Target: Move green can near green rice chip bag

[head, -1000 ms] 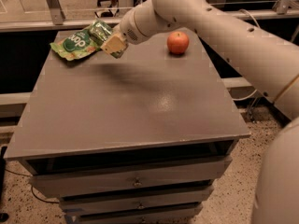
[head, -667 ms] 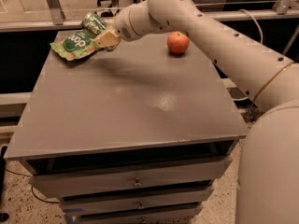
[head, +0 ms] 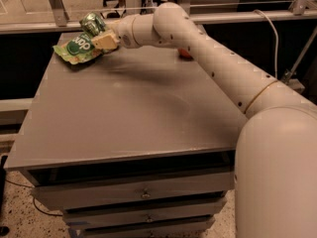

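Holds the green can pinched in the closed gripper at the table's far left corner, tilted just behind the green rice chip bag, seemingly for setting down close beside it

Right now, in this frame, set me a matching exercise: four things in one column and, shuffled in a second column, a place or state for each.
Things:
1. green can
2. green rice chip bag
3. apple
4. gripper

Places or states:
A. mostly hidden behind the arm
B. lying crinkled at the far left corner of the table
C. tilted, held just above the bag
D. at the bag's far edge, shut on the can

Pairs: 1-C, 2-B, 3-A, 4-D
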{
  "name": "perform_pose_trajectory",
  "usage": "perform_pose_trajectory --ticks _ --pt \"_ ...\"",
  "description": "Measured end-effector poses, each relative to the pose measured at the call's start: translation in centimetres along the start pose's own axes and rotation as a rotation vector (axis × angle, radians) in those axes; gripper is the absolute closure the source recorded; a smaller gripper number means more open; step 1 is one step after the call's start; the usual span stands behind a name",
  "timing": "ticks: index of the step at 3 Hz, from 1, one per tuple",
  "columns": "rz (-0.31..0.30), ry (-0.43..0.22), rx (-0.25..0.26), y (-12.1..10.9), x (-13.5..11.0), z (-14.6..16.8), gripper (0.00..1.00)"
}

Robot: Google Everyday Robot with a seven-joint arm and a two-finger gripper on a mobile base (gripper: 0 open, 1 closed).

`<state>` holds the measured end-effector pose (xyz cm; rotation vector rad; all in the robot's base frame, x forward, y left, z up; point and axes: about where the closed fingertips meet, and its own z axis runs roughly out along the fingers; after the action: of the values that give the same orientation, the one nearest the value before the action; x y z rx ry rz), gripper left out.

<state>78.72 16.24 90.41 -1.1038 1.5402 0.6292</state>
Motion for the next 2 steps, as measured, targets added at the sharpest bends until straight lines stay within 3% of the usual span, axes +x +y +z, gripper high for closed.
perform_pose_trajectory --ticks 2 --pt "0.099 -0.127 -0.007 -0.73 1.52 2.01 1.00"
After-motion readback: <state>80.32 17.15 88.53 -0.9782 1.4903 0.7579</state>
